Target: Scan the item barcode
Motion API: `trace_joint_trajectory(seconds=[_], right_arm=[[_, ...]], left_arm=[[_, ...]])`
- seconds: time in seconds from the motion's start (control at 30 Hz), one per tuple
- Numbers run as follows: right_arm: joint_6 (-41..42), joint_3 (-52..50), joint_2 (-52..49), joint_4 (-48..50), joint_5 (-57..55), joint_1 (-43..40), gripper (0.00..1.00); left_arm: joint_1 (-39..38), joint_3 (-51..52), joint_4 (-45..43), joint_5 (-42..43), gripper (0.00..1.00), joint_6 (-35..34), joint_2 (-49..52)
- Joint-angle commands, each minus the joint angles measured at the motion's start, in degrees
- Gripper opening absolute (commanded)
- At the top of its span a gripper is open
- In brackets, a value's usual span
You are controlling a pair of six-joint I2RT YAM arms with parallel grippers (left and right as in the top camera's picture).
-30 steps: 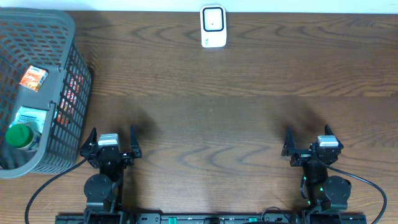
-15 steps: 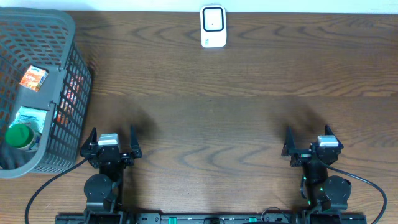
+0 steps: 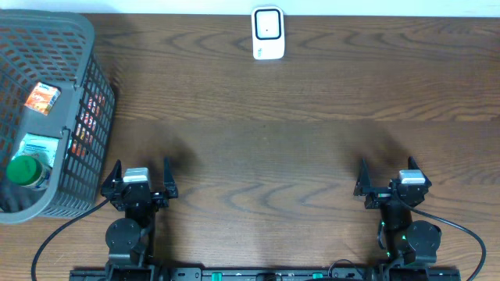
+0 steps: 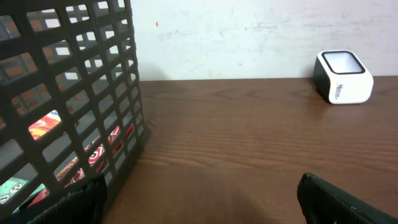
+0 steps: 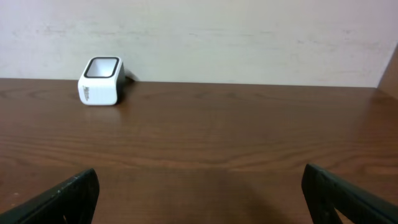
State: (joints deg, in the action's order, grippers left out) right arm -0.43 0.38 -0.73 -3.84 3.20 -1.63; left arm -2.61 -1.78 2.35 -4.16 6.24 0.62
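A white barcode scanner (image 3: 267,33) with a dark window stands at the back middle of the table; it also shows at scanner (image 4: 344,76) and scanner (image 5: 101,81). The items lie in a grey mesh basket (image 3: 80,47) at the left: an orange packet (image 3: 42,98), a green-capped bottle (image 3: 28,168) and red packets (image 4: 99,152) seen through the mesh. My left gripper (image 3: 141,176) stands open near the front edge, just right of the basket, with nothing between its fingers. My right gripper (image 3: 389,176) stands open at the front right, holding nothing.
The wooden table (image 3: 266,140) runs between the two arms and back to the scanner. A pale wall (image 5: 217,31) rises behind the table's far edge. The basket's wall (image 4: 93,93) stands close to my left gripper's left finger.
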Motion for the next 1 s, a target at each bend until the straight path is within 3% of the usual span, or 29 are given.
trace_joint_trajectory(seconds=[0.0,0.5,0.97], right_arm=[[0.4,-0.1,-0.1,-0.2,-0.1,0.6,0.99],[0.4,-0.1,-0.1,-0.2,-0.1,0.6,0.99],[0.4,-0.1,-0.1,-0.2,-0.1,0.6,0.99]], left_arm=[[0.3,1.6,1.4,0.5,0.98,-0.1,-0.4],[0.3,1.6,1.4,1.0,0.98,-0.1,-0.4],[0.3,1.3,1.4,10.8,0.98,-5.1,-0.3]])
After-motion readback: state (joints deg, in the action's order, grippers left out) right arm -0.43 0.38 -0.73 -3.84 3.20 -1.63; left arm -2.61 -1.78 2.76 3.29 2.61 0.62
